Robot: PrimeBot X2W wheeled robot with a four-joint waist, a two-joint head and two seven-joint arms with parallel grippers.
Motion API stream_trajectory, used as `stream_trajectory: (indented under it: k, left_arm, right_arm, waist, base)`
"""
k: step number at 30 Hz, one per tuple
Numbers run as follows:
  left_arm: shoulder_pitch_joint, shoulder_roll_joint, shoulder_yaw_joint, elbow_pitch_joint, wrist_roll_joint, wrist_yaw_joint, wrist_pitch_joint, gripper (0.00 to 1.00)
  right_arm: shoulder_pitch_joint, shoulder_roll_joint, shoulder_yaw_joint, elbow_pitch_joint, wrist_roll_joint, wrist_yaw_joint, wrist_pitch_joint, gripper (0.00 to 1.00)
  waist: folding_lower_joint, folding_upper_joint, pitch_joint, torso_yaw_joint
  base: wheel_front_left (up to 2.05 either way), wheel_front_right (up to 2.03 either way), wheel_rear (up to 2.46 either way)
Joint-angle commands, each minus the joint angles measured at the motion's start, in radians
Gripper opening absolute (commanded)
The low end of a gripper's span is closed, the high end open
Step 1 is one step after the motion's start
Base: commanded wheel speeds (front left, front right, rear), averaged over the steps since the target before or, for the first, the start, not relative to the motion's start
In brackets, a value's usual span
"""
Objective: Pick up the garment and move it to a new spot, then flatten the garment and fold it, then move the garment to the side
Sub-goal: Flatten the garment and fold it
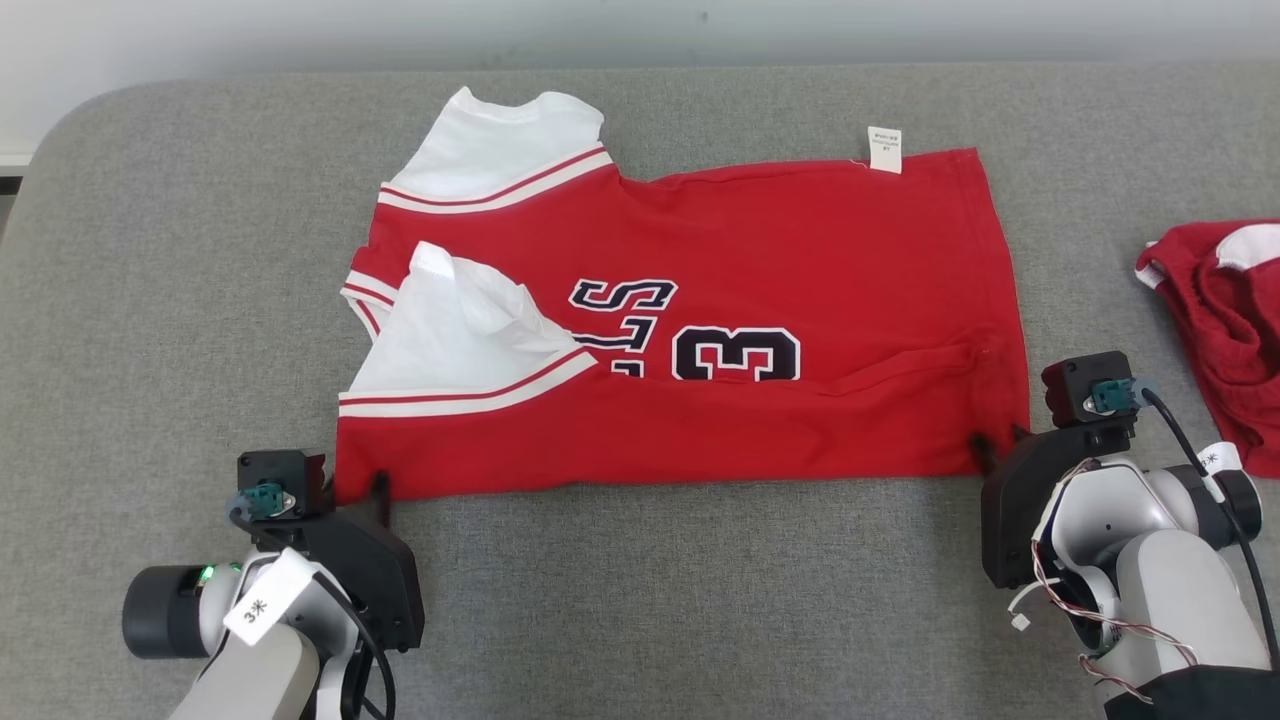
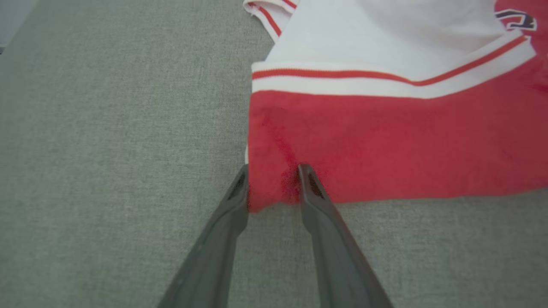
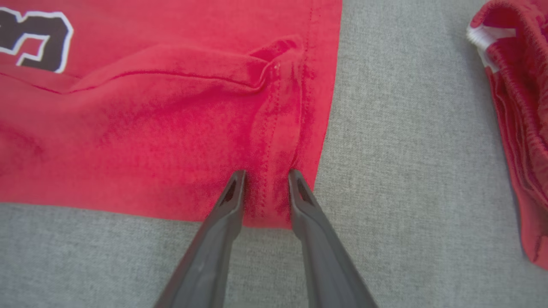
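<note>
A red garment [image 1: 760, 250], a jersey with white sleeves and dark numerals, lies spread sideways on the grey padded table [image 1: 640, 600]. Its near edge is folded over, and a white label sticks out at the far edge. My left gripper [image 1: 358, 490] sits at the near left corner. In the left wrist view its jaws [image 2: 272, 169] stand apart, astride that corner of the garment [image 2: 385, 141], with red cloth puckered between them. My right gripper [image 1: 1000, 440] sits at the near right corner. In the right wrist view its jaws [image 3: 265, 173] straddle the hem seam of the garment [image 3: 150, 128], also apart.
A second red and white piece of clothing [image 1: 1220, 320] lies crumpled at the table's right edge, close to my right arm, and it appears again [image 3: 513, 107] at the right of the right wrist view. Bare grey table lies to the left and in front.
</note>
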Motion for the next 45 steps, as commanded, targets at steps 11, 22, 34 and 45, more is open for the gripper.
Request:
stream_trajectory:
  k: [11,22,34,45]
  left_arm:
    - [-0.003,0.017,-0.005,-0.003,-0.023,0.0,0.022,0.0]
    - [-0.005,0.02,-0.007,-0.015,-0.027,0.005,0.012,0.25]
    - [-0.004,0.018,-0.015,-0.016,-0.034,0.009,0.004,1.0]
    - [-0.001,0.019,-0.023,-0.001,-0.05,-0.001,0.015,0.0]
  right_arm:
    - [0.021,-0.004,-0.02,-0.007,0.032,-0.001,0.014,0.0]
    - [0.007,-0.003,-0.037,-0.005,0.013,0.0,-0.023,1.0]
    - [0.004,-0.003,-0.02,0.014,0.017,0.0,-0.025,1.0]
    - [0.009,-0.003,-0.011,0.024,0.033,0.0,-0.024,0.0]
  waist:
    - [-0.0001,0.0,0.0,-0.005]
    - [-0.0001,0.0,-0.003,-0.005]
    - [-0.0001,0.0,-0.007,-0.004]
    - [-0.0001,0.0,-0.014,-0.006]
  base:
    - [0.0,0.0,0.0]
    - [0.0,0.0,0.0]
    - [0.0,0.0,0.0]
    - [0.0,0.0,0.0]
